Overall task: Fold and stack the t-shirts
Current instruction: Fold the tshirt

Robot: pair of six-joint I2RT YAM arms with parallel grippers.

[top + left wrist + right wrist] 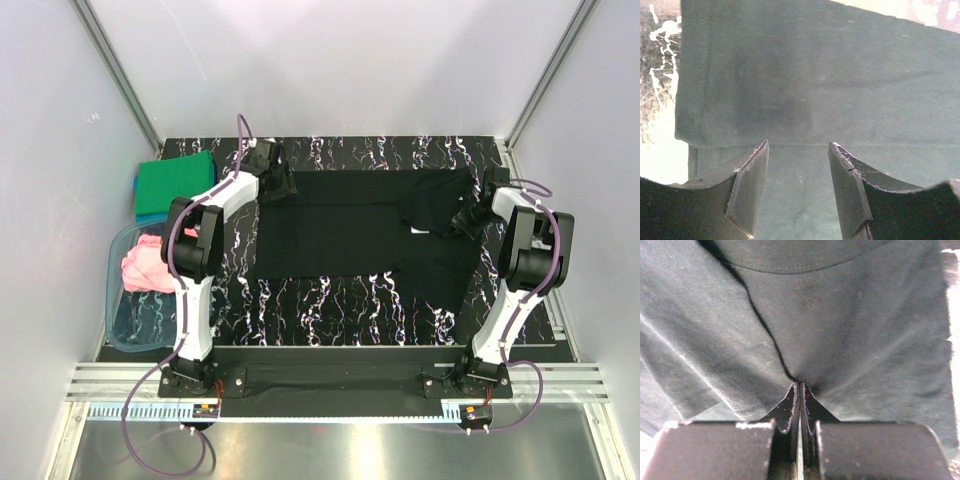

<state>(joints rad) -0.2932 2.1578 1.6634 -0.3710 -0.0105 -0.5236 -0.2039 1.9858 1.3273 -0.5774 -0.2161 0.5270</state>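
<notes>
The black t-shirt (350, 225) lies spread on the marbled table, its right side lifted and bunched. My left gripper (277, 180) is at the shirt's far left corner, open, its jaws hovering over the black cloth (805, 90). My right gripper (470, 217) is at the shirt's right edge, shut on a pinched fold of the black t-shirt (840, 330). A folded green t-shirt (177, 183) lies on a blue one (148, 214) at the far left. A pink t-shirt (148, 265) sits in the clear tub.
The clear blue-tinted tub (125, 330) stands at the left edge of the table. White walls close in the back and sides. A metal rail runs along the front by the arm bases.
</notes>
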